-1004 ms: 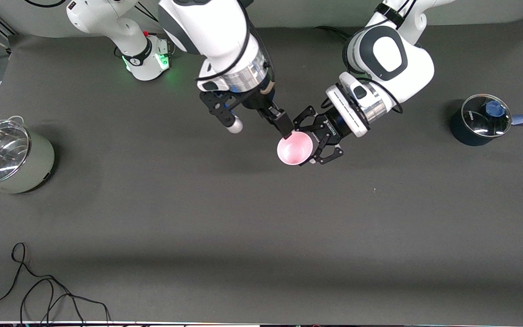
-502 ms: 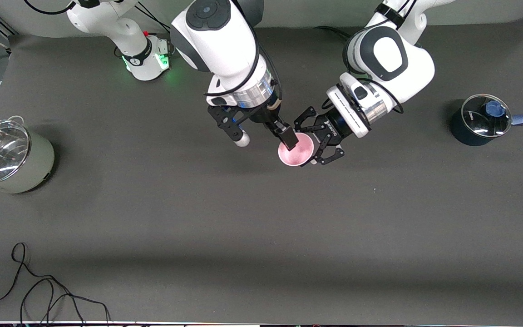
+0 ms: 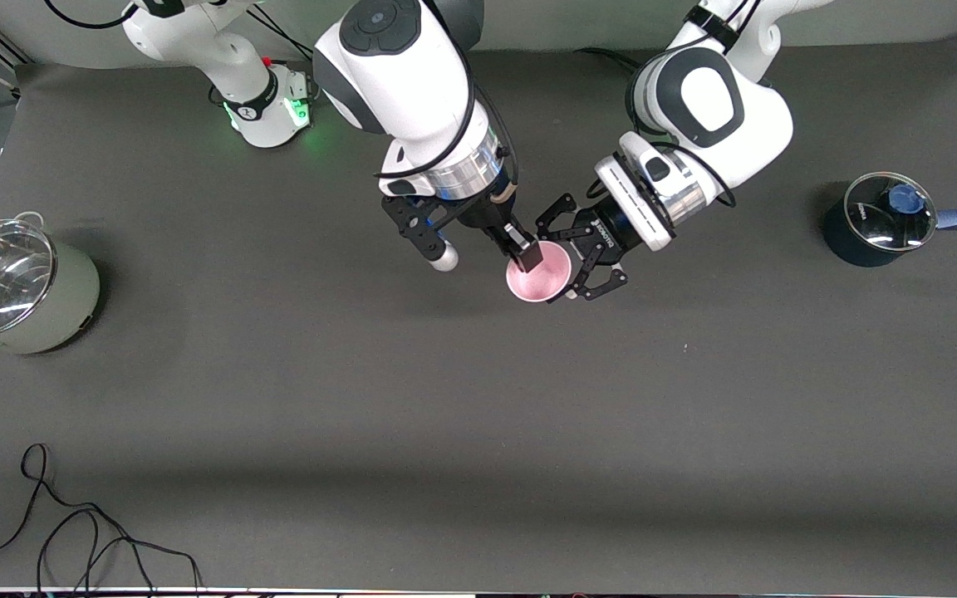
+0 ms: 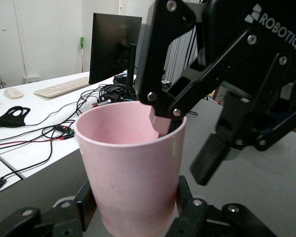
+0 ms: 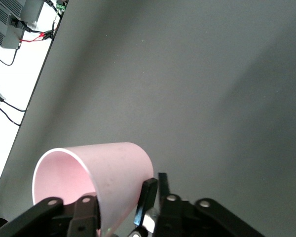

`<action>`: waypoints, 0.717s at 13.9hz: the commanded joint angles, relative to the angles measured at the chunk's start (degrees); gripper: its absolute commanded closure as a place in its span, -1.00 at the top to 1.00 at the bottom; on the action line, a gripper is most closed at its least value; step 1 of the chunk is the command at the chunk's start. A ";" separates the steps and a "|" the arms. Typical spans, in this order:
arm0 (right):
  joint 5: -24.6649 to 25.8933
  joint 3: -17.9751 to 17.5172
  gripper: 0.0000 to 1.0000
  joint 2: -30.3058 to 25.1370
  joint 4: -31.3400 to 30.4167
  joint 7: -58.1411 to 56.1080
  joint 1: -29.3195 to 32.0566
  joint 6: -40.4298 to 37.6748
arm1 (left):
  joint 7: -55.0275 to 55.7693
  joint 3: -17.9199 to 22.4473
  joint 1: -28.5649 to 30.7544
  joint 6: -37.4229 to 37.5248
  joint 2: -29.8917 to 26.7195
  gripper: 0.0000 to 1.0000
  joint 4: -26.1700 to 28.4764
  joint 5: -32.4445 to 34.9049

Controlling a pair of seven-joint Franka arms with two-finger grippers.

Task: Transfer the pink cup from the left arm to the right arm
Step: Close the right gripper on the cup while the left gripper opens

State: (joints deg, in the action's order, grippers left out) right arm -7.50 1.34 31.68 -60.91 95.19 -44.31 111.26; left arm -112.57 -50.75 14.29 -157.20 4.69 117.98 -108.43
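Note:
The pink cup (image 3: 542, 281) is upright in the air over the middle of the table. My left gripper (image 3: 558, 267), the black linkage claw, is shut on its lower side; both pads press the cup in the left wrist view (image 4: 135, 203). My right gripper (image 3: 525, 254) comes down from above and is open, straddling the cup's rim. One finger (image 4: 160, 122) is inside the cup (image 4: 130, 163) and the other (image 4: 207, 158) hangs outside with a gap. In the right wrist view the cup (image 5: 116, 165) wall sits between my right gripper (image 5: 117, 205) fingers.
A pale green pot with a glass lid (image 3: 17, 291) stands at the right arm's end of the table. A dark blue saucepan with a glass lid (image 3: 876, 220) stands at the left arm's end. A black cable (image 3: 71, 531) lies near the table's front edge.
My right gripper has come down from the cup's rim, so one finger is now inside the cup. The left gripper and the cup have barely moved.

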 commanded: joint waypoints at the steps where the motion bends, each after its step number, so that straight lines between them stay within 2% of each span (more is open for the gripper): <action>1: 0.82 0.24 -1.00 1.01 1.76 -1.50 0.10 -0.79 | 0.24 0.56 -0.57 -1.00 -0.21 0.29 -0.64 -1.26; 4: 0.82 0.24 -1.00 0.92 1.76 -1.76 0.28 -0.79 | 0.24 0.56 -0.57 -0.91 -0.21 0.32 -0.64 -1.26; 5: 0.82 0.33 -1.00 0.75 1.76 -2.28 0.37 -0.79 | 0.24 0.56 -0.57 -1.00 -0.21 0.42 -0.64 -1.26; 6: 0.73 0.42 -1.00 0.66 1.76 -2.38 0.45 -0.96 | 0.33 0.56 -0.57 -1.00 -0.21 0.73 -0.64 -1.26; 7: 0.64 0.59 -1.00 0.31 1.67 -2.99 0.63 -1.40 | 0.24 0.56 -0.49 -0.91 -0.21 0.96 -0.64 -1.26; 10: 0.20 0.59 -1.00 -0.74 1.67 -5.09 2.29 -3.33 | 0.33 0.56 -0.40 -1.00 -0.12 0.97 -0.64 -1.26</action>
State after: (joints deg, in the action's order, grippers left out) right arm -7.47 2.01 31.60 -60.32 92.26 -43.41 110.40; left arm -112.57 -50.42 14.25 -157.29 4.76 117.91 -108.55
